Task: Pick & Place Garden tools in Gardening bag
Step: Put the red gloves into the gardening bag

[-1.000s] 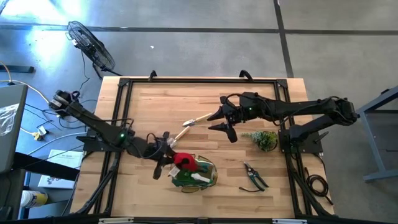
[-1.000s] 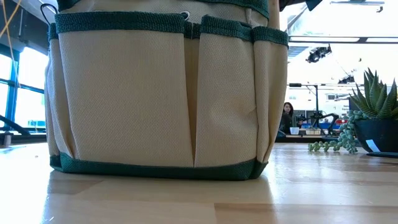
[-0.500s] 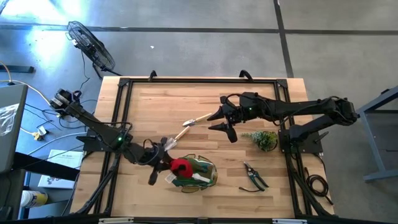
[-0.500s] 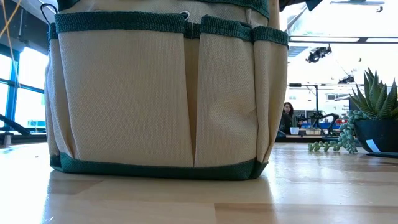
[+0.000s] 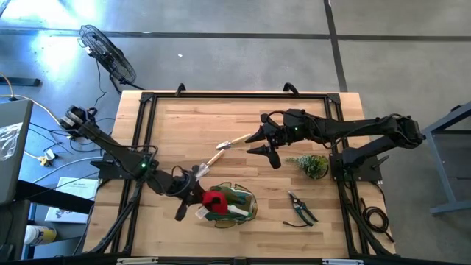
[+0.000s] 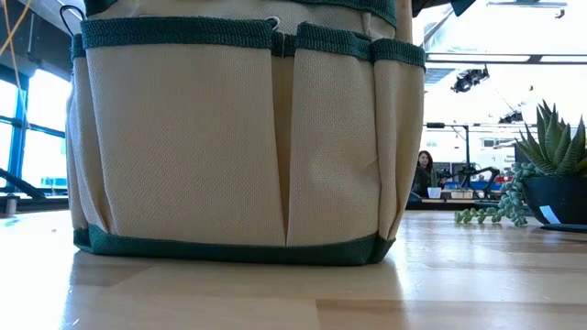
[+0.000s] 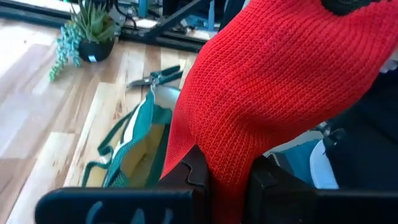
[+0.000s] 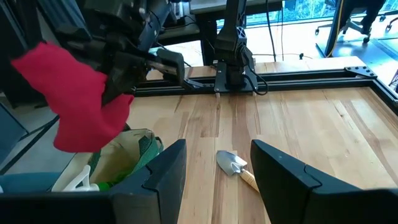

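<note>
My left gripper [image 5: 196, 195] is shut on a red knit glove [image 5: 214, 199] that hangs over the left rim of the gardening bag [image 5: 239, 206]. The bag is fabric with green trim and stands near the table's near edge; it fills the low view [image 6: 238, 137]. A white-and-green item [image 5: 237, 212] lies inside it. My right gripper [image 5: 257, 143] is open and empty at mid-table. A wooden-handled trowel [image 5: 229, 143] lies flat just to its left, between its fingers in the right wrist view [image 8: 236, 165]. Black pruning shears [image 5: 300, 208] lie to the right of the bag. My left gripper pinches the red glove between its two fingers [image 7: 194, 171], on a bunched part of the knit [image 7: 224, 177]. The fingers come from the table's left, slanting down. The glove hangs clear above the bag's opening [image 8: 81, 106].
A small potted succulent [image 5: 312, 165] stands right of my right gripper and shows in the low view [image 6: 550, 174]. A second wooden handle [image 5: 210, 160] lies on the table near my left gripper. A black frame borders the tabletop. A person sits far off in the room [image 6: 425, 172].
My left gripper has moved a little toward the table's near edge with the red glove, which stays held over the bag's left rim.
</note>
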Robot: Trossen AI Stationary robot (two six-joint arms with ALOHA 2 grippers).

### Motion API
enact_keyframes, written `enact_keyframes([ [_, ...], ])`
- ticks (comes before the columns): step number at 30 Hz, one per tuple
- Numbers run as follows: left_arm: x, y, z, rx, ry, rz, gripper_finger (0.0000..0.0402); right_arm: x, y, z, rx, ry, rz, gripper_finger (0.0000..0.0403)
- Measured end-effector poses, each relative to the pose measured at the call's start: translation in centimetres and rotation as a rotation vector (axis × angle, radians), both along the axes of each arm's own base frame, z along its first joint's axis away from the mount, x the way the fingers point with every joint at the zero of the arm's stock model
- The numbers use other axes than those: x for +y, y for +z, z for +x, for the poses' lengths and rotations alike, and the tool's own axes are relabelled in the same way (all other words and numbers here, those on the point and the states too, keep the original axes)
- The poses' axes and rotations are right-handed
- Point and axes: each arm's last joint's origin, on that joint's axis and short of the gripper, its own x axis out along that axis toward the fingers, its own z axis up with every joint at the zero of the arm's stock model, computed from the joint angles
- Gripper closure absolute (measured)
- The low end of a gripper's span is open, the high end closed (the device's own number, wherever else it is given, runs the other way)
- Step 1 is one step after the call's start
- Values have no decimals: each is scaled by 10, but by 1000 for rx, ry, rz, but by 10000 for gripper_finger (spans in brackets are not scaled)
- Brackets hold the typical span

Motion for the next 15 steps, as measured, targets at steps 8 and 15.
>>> enact_keyframes([
  [8,-5,-15,7,74,-11,-4,369,0,0,0,0,0,-1,234],
  [15,-5,-15,7,84,-11,-6,371,0,0,0,4,0,0,234],
])
